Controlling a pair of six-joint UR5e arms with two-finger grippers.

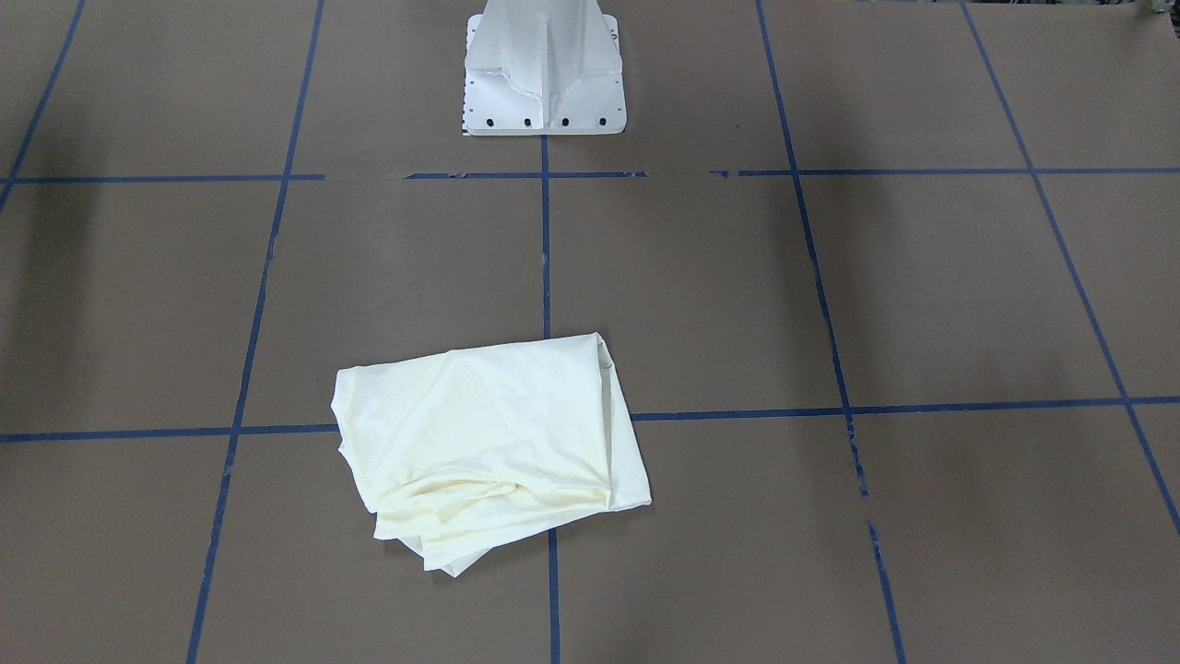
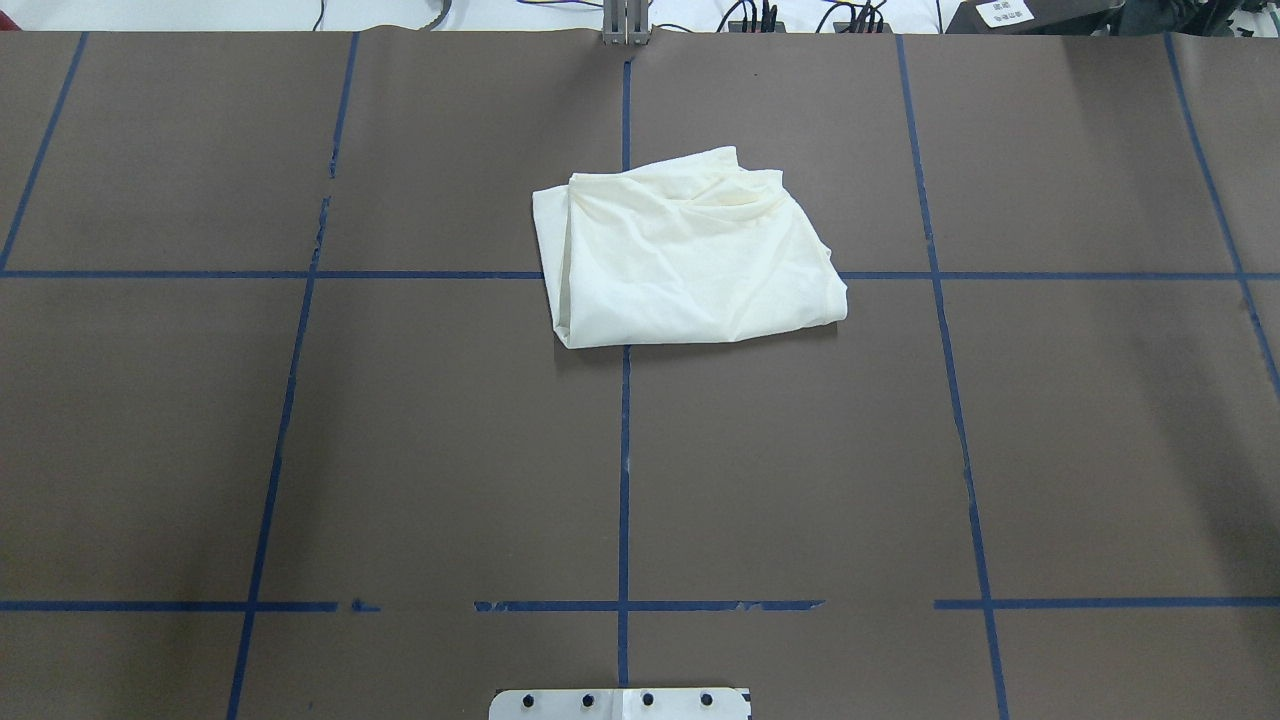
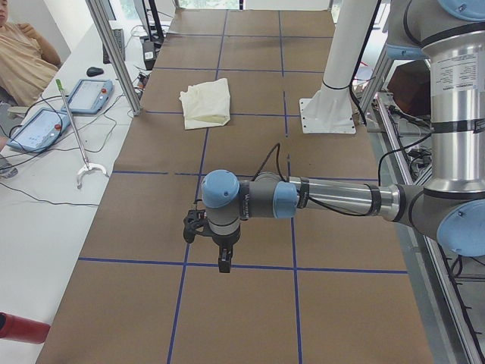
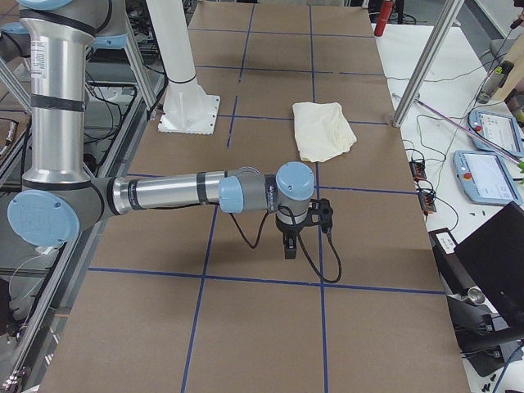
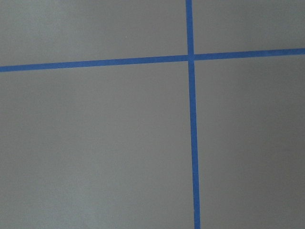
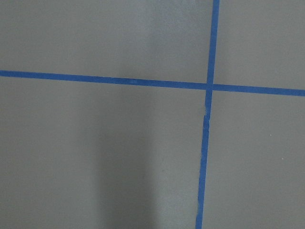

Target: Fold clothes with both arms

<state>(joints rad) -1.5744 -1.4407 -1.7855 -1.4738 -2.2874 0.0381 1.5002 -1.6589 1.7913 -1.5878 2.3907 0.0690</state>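
Cream-white T-shirt (image 2: 690, 260) lies folded in a rumpled packet (plain side up) on the brown surface (image 2: 450, 450). It covers a crossing of blue tape lines (image 2: 625, 450), across from the white pedestal (image 1: 544, 65). Left arm (image 3: 326, 201) and right arm (image 4: 172, 192) reach out well apart from it. Left end effector (image 3: 225, 262) and right end effector (image 4: 289, 246) point down; clenched or released, I cannot tell.

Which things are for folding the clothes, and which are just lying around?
For the job: cream shirt, left arm, right arm.
Just lying about: white pedestal, teach pendants, grabber stick, computer mouse.
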